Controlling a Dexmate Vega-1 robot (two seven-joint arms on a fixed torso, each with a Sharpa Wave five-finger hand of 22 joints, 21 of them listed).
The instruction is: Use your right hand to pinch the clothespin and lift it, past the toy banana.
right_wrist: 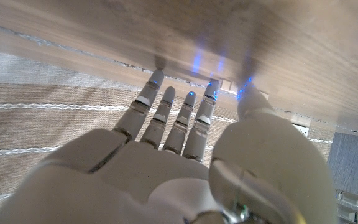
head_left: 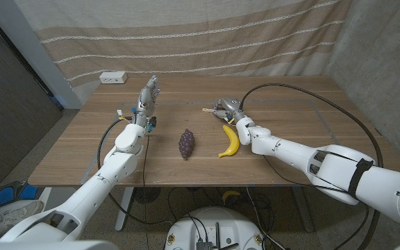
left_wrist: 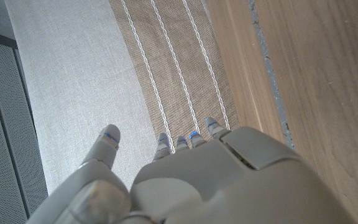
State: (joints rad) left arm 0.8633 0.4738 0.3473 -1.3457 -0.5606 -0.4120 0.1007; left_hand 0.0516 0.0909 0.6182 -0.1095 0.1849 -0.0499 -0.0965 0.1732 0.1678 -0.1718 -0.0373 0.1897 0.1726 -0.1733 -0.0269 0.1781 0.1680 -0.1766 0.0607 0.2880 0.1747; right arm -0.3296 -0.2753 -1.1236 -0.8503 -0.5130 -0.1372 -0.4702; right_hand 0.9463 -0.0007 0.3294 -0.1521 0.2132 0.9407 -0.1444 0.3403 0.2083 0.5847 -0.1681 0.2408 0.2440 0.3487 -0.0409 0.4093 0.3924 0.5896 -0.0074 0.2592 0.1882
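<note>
The clothespin [head_left: 209, 109] is hard to make out: in the head view only a pale sliver of it shows on the bench [head_left: 290, 153], sticking out from under the fingertips of the right hand [head_left: 226, 109], and the rest is covered. It lies toward the far edge of the bench, a little right of the middle, just beyond the banana [head_left: 230, 141]. Whether the fingers actually press it cannot be told from that view.

In the right wrist view the right hand [right_wrist: 185, 162] reaches along the bench [right_wrist: 278, 43] with its fingers [right_wrist: 166, 112] straight and slightly apart, the thumb standing off to one side, blue light glowing at the tips. The tips are at or very near the wood; nothing is pinched between them, so the hand is open and holds nothing.

The left hand [head_left: 148, 94] is raised above the bench near the far edge, left of the middle, fingers pointing level. The left wrist view shows the left hand [left_wrist: 191, 180] from behind, fingers short and cut off by the palm's bulk, thumb apart, nothing in it.

A dark bunch of grapes [head_left: 186, 143] lies near the bench's middle, beside the banana but apart from it. A white box [head_left: 113, 78] sits at the far left corner.
</note>
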